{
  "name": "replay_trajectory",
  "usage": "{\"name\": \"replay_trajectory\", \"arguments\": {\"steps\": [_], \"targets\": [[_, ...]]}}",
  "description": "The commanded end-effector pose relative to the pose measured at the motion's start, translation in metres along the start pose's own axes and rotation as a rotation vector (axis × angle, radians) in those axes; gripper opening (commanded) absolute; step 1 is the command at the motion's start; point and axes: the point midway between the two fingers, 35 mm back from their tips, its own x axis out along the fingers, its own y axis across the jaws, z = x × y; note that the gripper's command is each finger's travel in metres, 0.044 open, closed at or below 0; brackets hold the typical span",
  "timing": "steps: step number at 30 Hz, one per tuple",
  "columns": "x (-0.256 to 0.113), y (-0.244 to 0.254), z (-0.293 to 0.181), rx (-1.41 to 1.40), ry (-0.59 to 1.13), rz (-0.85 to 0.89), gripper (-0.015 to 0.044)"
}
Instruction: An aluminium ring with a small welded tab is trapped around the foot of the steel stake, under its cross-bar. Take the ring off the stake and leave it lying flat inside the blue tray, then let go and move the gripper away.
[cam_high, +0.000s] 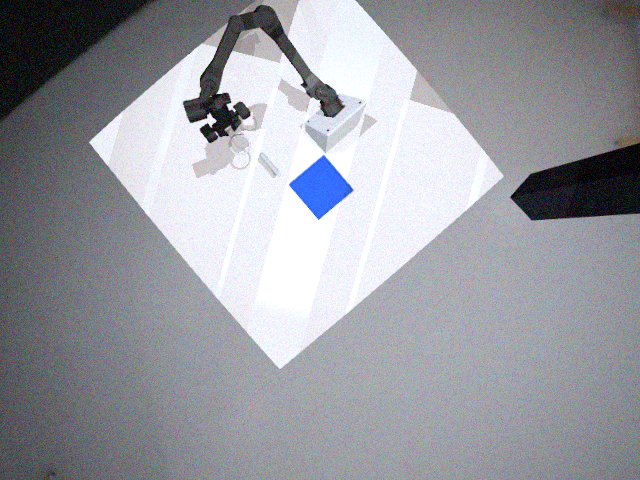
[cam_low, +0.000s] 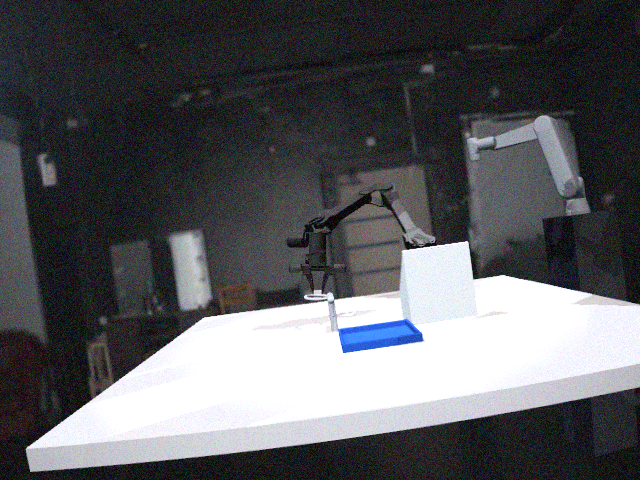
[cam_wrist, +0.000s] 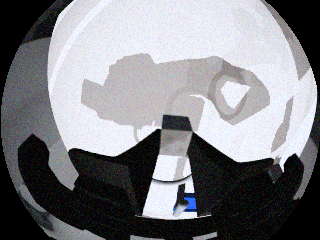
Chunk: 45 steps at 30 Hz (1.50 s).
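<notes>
Exterior view first: your aluminium ring (cam_high: 248, 144) (cam_low: 312, 299) (cam_wrist: 172, 180) is off the steel stake (cam_high: 268, 165) (cam_low: 332, 315) (cam_wrist: 181, 206), held in the air near the height of the stake's top. The top view puts it to the upper left of the stake, apart from it. Your gripper (cam_high: 231, 129) (cam_low: 317, 293) (cam_wrist: 174, 134) points down over the ring, its jaws partly closed, far nearer shut than wide, with the ring's tab (cam_low: 317, 292) (cam_wrist: 175, 142) pinched between them. The ring looks roughly level in the exterior view.

You have the blue tray (cam_high: 305, 202) (cam_low: 382, 343) (cam_wrist: 191, 202) near the stake, to its lower right from the top; the ring isn't in it yet. Pale circles show on the table (cam_high: 289, 258) (cam_low: 361, 382) left of the stake in the top view; you can't tell rings from shadows there. To the stake's upper right, your arm (cam_high: 222, 54) (cam_low: 351, 209) stands on a pale block (cam_high: 345, 131) (cam_low: 439, 281).
</notes>
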Motion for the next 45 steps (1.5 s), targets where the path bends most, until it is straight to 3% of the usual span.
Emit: {"name": "replay_trajectory", "arguments": {"steps": [1, 11, 20, 33, 39, 45], "targets": [[-0.007, 0.014, -0.025, 0.011, 0.037, 0.052, 0.0], [-0.023, 0.025, -0.126, -0.03, 0.167, 0.11, 0.0], [-0.043, -0.024, -0.265, -0.034, 0.236, 0.088, 0.0], [0.011, -0.149, -0.338, -0.047, 0.07, -0.14, 0.0], [0.013, -0.151, -0.338, -0.047, 0.066, -0.142, 0.0], [0.041, -0.155, -0.337, -0.047, 0.064, -0.142, 0.0]]}}
